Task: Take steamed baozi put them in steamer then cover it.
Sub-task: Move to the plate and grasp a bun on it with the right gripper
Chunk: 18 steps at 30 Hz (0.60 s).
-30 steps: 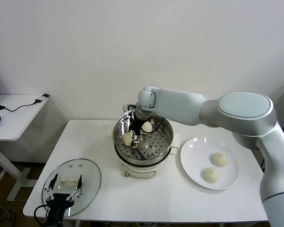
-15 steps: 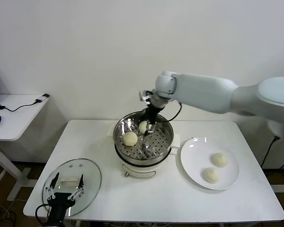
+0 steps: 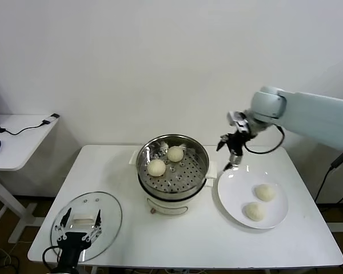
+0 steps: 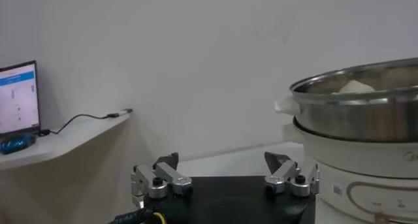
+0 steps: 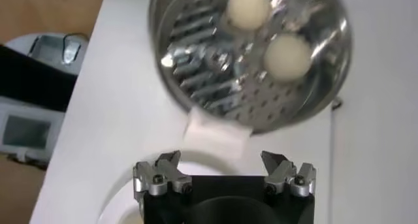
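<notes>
In the head view, 2 smooth domed baozi [image 3: 165, 160] are seen in the shiny perforated steamer [image 3: 172, 166] and 2 on the plate [image 3: 235, 197]; the glass cover [image 3: 87, 217] lies flat beneath the open, empty left gripper [image 3: 75, 228]. The right gripper [image 3: 230, 149] is held above the plate's far edge. In the right wrist view its jaws are spread, empty, with the 2 steamer buns [image 5: 269, 32] beyond them.
</notes>
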### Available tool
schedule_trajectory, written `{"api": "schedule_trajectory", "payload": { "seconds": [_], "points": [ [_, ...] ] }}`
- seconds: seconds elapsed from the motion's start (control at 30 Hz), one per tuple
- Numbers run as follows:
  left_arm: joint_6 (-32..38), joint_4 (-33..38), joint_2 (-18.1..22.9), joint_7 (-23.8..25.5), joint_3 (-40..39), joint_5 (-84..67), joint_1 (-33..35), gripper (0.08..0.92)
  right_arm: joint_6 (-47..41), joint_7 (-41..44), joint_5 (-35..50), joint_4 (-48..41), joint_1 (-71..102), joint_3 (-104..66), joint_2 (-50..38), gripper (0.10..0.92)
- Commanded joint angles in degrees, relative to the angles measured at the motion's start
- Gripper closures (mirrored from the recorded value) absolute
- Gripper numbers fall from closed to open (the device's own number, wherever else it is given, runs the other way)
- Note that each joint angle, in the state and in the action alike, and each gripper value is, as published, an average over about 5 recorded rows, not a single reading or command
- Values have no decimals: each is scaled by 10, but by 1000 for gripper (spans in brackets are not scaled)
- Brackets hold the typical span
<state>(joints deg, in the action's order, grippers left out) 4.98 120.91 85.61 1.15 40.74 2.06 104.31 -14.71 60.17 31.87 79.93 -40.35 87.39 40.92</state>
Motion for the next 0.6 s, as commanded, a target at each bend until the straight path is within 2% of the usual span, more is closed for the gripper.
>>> {"api": "schedule_trajectory", "payload": {
  "seconds": [0.03,0.33,0.6],
  "points": [
    [0,1,2,0,1,2,5,177,5,12,-140,61,119,-59,-146,203],
    [0,-1,9,-1,3,6,9,177,14,22,-240,8,273,-163,-144,203],
    [-2,-4,11,-1,5,8,9,177,18,14,-260,-39,340,-221,-112,203]
  ]
}}
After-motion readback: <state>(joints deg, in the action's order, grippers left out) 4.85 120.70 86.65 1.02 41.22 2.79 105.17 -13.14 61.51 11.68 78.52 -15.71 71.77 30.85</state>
